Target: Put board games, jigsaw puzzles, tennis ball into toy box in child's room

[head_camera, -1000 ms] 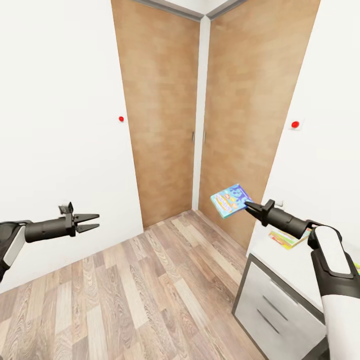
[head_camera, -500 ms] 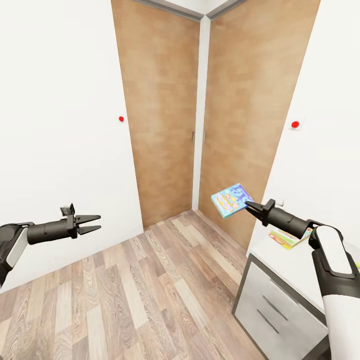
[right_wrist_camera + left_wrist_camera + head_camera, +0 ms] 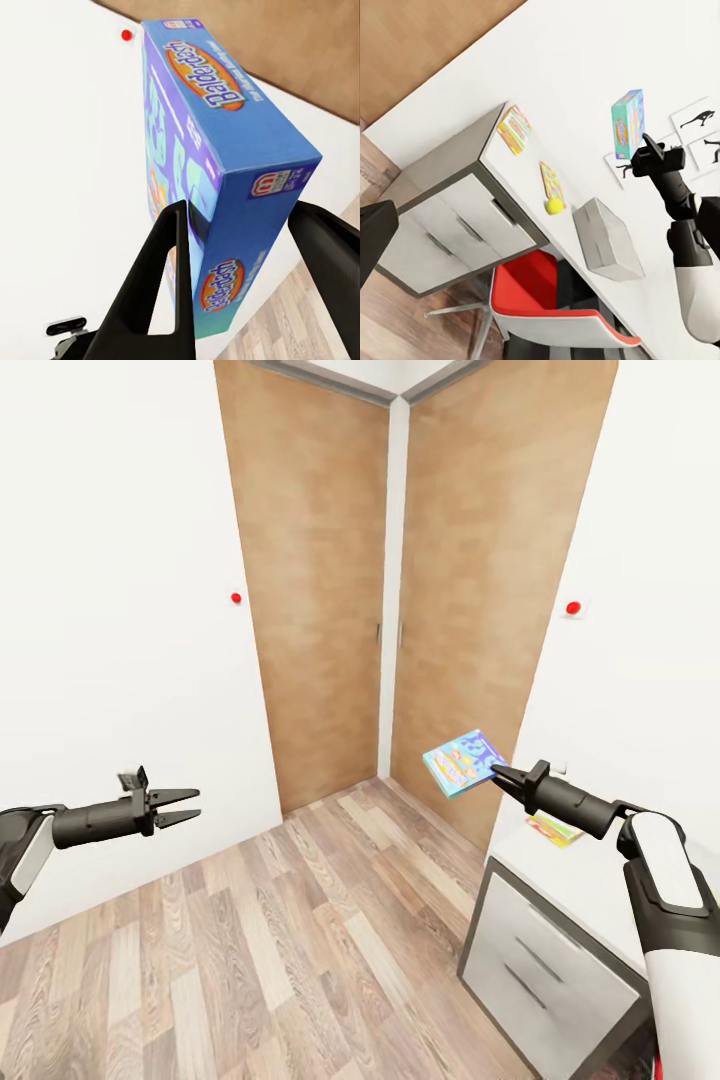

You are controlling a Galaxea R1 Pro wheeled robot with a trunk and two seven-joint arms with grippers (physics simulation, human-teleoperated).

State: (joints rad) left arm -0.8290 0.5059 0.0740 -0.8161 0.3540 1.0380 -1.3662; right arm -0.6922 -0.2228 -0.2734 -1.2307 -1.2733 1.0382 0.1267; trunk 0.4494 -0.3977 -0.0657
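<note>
Wooden wardrobe doors (image 3: 320, 590) fill the corner ahead. Right gripper (image 3: 497, 771) pinches the blue board game (image 3: 462, 760) by one edge, aloft near the table (image 3: 570, 880); stiff and light, it may pivot. Left gripper (image 3: 185, 806) hangs with jaws parted, holding nothing.

White walls (image 3: 110, 560) meet in a corner taken up by two tall wooden wardrobe doors (image 3: 310, 590), each with a slim metal handle near the seam, and a small red dot (image 3: 236, 598) marks the wall on either side. The floor (image 3: 260, 950) is laid in wood planks of mixed brown and grey tones. A red chair with a white shell (image 3: 547, 307) stands tucked under the worktop (image 3: 590, 885), whose white drawers (image 3: 545, 970) sit in a dark grey frame, and black animal silhouette pictures (image 3: 701, 120) hang on the wall above it.
</note>
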